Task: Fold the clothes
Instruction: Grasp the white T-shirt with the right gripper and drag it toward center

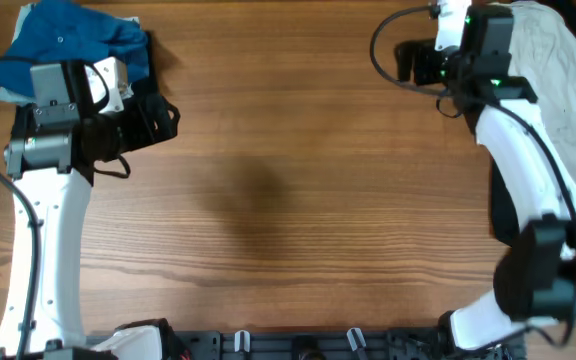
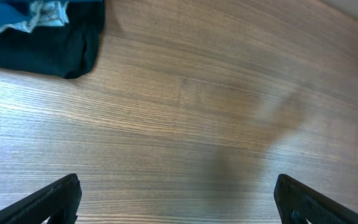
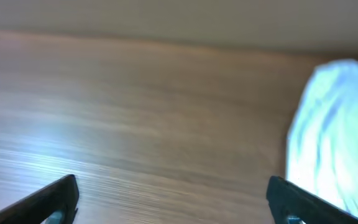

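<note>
The left gripper [image 2: 178, 190] hung wide open and empty above the wooden table [image 1: 298, 200]. The black garment [image 2: 48, 53] and blue shirt [image 1: 63, 40] lay ahead to its left. The right gripper [image 3: 171, 190] gaped empty too, with the white T-shirt [image 1: 558, 70] just beside its right finger.

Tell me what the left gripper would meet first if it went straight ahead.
Probably the bare table: the open left gripper aims at plain wood, with the black garment off to the side. Depth is unclear.
</note>
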Tool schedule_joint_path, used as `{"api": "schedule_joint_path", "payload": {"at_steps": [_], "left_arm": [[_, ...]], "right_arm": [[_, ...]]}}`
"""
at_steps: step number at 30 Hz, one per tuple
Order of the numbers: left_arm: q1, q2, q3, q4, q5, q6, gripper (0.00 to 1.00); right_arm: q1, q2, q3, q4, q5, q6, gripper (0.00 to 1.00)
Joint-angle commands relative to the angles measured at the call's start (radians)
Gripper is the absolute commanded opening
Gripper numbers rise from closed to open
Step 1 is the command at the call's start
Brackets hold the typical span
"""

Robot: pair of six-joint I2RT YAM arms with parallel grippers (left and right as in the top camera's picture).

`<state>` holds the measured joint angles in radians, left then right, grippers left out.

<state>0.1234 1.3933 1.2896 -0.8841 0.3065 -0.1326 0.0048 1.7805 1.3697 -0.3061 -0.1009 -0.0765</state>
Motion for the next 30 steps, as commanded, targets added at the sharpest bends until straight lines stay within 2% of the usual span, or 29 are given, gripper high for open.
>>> {"api": "schedule_joint_path", "payload": {"at_steps": [1,8,14,15,16,19,22,26,30], "left_arm": [[-0.004,0.027,0.015,0.016,0.03,0.02,1.0],[-0.004,0.03,0.015,0.027,0.03,0.02,1.0],[-0.004,0.031,0.012,0.026,0.031,0.019,1.0],[-0.004,0.031,0.012,0.027,0.03,0.012,1.0],[-0.004,0.033,0.012,0.027,0.03,0.012,1.0],[-0.004,0.042,0.012,0.027,0.03,0.013,1.0],[-0.003,0.043,0.012,0.036,0.029,0.013,0.97],[-0.003,0.043,0.012,0.059,0.011,0.013,0.96],[-0.003,0.042,0.012,0.058,-0.065,0.013,0.95]], "right_arm": [[-0.089,0.159,0.021,0.004,0.106,0.002,0.83],[-0.237,0.324,0.002,-0.044,0.14,0.122,0.7],[-0.252,0.374,-0.055,-0.027,0.203,0.158,0.68],[-0.253,0.391,-0.055,-0.014,0.203,0.157,0.64],[-0.253,0.4,-0.055,-0.006,0.203,0.156,0.4],[-0.249,0.383,-0.047,-0.015,0.197,0.158,0.04],[-0.225,0.306,-0.039,-0.071,0.144,0.158,0.04],[-0.143,0.098,-0.022,-0.185,-0.007,0.155,0.04],[0.06,-0.018,-0.022,-0.218,-0.076,0.155,0.04]]}}
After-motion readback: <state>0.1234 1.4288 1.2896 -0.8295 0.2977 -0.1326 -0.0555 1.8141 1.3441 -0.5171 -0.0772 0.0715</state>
